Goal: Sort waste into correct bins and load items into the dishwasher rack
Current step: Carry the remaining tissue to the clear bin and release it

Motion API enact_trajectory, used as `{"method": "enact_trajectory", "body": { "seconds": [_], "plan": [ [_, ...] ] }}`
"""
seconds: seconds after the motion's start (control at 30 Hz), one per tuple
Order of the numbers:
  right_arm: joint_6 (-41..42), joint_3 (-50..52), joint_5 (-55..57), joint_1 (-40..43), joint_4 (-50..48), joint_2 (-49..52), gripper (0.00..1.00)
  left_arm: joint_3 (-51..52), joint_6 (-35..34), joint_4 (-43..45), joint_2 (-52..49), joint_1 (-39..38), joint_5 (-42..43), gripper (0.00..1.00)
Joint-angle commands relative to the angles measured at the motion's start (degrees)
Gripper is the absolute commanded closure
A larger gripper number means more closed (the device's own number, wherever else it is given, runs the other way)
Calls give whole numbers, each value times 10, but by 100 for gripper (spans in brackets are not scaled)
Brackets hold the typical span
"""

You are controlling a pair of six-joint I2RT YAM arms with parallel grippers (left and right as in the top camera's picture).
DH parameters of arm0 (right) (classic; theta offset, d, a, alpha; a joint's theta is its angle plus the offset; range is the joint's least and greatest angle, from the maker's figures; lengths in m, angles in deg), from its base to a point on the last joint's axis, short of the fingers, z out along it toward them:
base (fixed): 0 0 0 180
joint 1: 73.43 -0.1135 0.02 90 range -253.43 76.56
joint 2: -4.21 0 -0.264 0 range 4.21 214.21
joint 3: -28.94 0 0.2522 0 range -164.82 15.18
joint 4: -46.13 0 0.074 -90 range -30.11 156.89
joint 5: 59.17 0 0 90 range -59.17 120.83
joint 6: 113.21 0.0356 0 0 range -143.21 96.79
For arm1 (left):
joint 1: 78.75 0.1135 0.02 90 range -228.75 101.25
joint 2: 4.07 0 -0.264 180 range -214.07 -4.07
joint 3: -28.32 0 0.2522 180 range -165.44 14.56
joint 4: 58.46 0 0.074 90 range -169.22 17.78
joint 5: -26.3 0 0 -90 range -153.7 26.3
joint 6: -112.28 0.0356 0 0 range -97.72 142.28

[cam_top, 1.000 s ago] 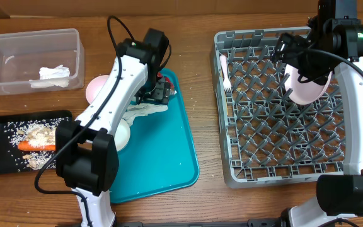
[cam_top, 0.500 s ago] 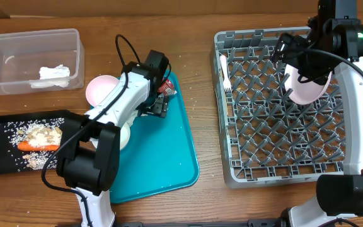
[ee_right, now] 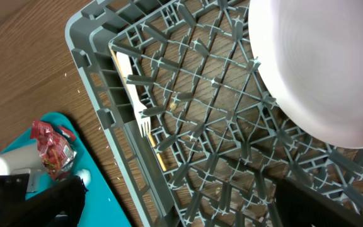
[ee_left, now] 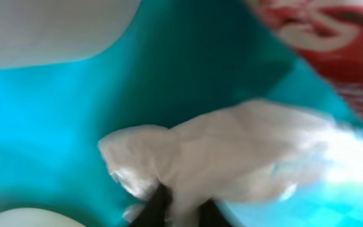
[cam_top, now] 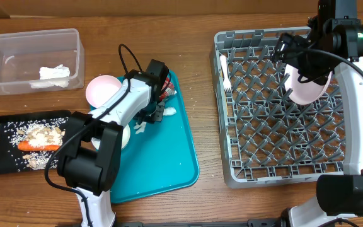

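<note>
We see the dishwasher rack (cam_top: pixel 282 135) on the right and the teal tray (cam_top: pixel 172 161) to its left, apart from it. The pale pink plate (cam_top: pixel 309 87) sits tilted over the rack's far side at the right gripper (cam_top: pixel 301 66), and its fingers stand wide open. On the tray, the left gripper (ee_left: pixel 183 208) has its dark fingertips pinched together on a crumpled white napkin (ee_left: pixel 232 151), just beside the red wrapper (ee_left: pixel 320 38).

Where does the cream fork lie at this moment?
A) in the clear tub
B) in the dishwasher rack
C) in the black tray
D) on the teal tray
B: the cream fork lies inside the dishwasher rack, beside its left wall.
</note>
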Motion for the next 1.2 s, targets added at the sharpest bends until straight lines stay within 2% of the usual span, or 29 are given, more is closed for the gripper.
{"method": "enact_trajectory", "body": {
  "seconds": [0.0,0.17,0.33,0.5,0.57,0.63,0.9,0.97,1.03,1.13,1.17],
  "plan": [
    [3,-5,-5,1,-1,-3,0,0,0,-7,-5,-21,22,96],
    [3,-5,-5,1,-1,-3,0,-50,-5,-67,1,-47,22,96],
    [3,-5,-5,1,-1,-3,0,-152,-28,-157,17,-57,22,96],
    [3,-5,-5,1,-1,-3,0,-296,-61,-228,43,-10,19,96],
    [3,-5,-5,1,-1,-3,0,-331,-69,-223,48,23,19,96],
    [3,-5,-5,1,-1,-3,0,-362,-89,-180,50,86,20,96],
    [3,-5,-5,1,-1,-3,0,-362,-171,-18,28,262,20,95],
    [3,-5,-5,1,-1,-3,0,-362,-170,17,13,297,22,84],
    [3,-5,-5,1,-1,-3,0,-362,-169,44,-10,337,20,66],
    [3,-5,-5,1,-1,-3,0,-362,-140,55,-34,364,19,56],
    [3,-5,-5,1,-1,-3,0,-362,-124,55,-41,373,19,46]
  ]
}}
